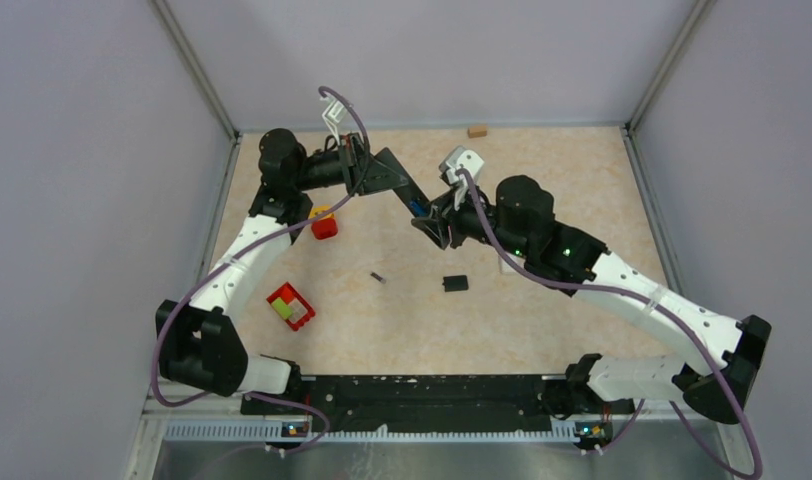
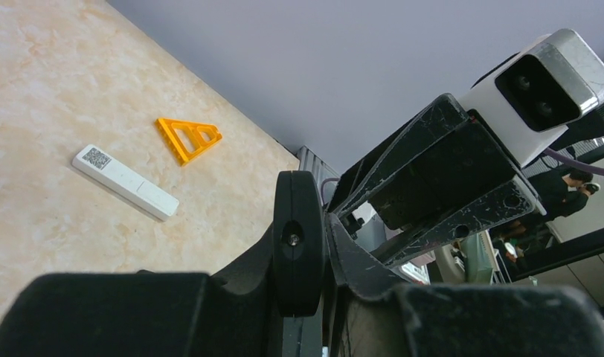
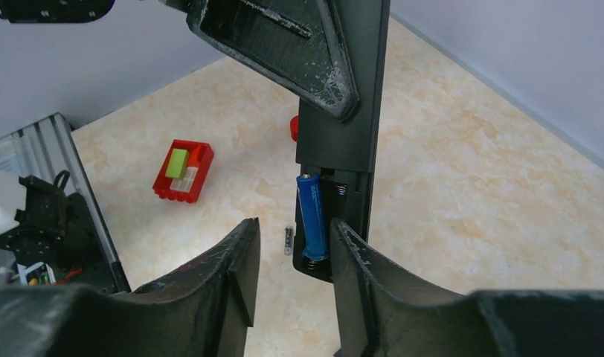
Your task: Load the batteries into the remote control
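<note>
Right wrist view: the left gripper (image 3: 284,37) is clamped on the remote (image 3: 344,141) at 12 o'clock, and the long axis of the remote is seen from 12 to 6. A blue battery (image 3: 312,216) lies askew in the open bay, not yet pressed in. The right gripper (image 3: 293,230) is spread, with this battery at 1 o'clock from it. A spare battery (image 3: 288,239) lies on the table (image 3: 470,186) below, judged nearer to the right arm.

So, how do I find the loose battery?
On the table, find the red block with a green top, then the flat black square to its right. The battery lies between them, a tiny dark stick, far smaller than both.
</note>
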`<state>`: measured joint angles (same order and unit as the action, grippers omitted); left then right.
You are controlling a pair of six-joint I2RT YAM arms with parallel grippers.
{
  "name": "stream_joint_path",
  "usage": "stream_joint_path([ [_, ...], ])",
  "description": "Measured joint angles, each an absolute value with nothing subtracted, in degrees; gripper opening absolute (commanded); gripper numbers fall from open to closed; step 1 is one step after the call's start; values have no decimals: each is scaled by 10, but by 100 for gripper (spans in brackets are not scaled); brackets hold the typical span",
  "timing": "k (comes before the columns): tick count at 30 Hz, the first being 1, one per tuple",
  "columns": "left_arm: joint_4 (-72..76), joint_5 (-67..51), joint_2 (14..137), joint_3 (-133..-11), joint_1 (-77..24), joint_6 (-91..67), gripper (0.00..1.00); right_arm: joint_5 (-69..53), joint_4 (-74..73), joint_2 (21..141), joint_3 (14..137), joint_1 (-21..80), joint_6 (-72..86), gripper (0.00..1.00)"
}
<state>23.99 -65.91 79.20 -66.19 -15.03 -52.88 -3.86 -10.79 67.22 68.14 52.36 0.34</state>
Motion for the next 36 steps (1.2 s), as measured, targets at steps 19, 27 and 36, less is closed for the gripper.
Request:
stream_joint_path([
  [19, 243, -624, 792, -656, -145, -540, 0, 97, -190, 684, 754, 515, 265, 98],
  [27, 271, -603, 791, -640, -144, -566, 0, 28, -152, 667, 689, 421, 499, 98],
  [36, 300, -595, 791, -636, -144, -592, 0, -79, -49, 674, 629, 407, 622, 98],
])
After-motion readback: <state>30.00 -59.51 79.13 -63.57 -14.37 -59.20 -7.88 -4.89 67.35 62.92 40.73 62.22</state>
